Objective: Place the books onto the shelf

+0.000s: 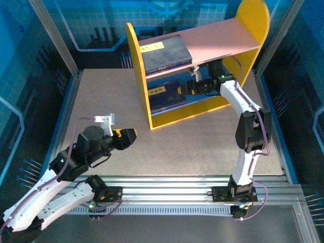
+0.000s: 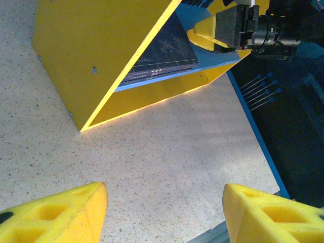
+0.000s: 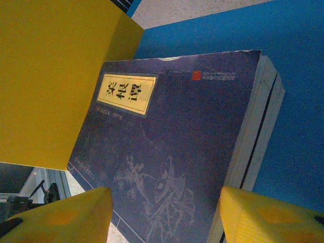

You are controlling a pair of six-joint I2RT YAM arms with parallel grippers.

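Note:
The shelf [image 1: 136, 61] stands at the back of the table, with yellow sides, a pink upper board and a blue lower board. One dark navy book [image 1: 164, 50] lies flat on the pink board. A stack of books [image 1: 164, 95] lies on the blue board [image 3: 298, 101]. My right gripper [image 1: 185, 87] reaches into the lower tier at the stack's right end. In the right wrist view it [image 3: 166, 202] stands open just over the top book [image 3: 177, 142], a finger towards either side. My left gripper [image 1: 131, 136] hangs open over bare table [image 2: 162, 152], holding nothing.
The yellow side panel [image 2: 101, 55] of the shelf faces my left gripper, with the lower books [image 2: 167, 50] and the right gripper [image 2: 202, 35] behind it. Blue walls and metal posts [image 1: 55, 40] ring the table. The table's right edge [image 2: 253, 126] drops off.

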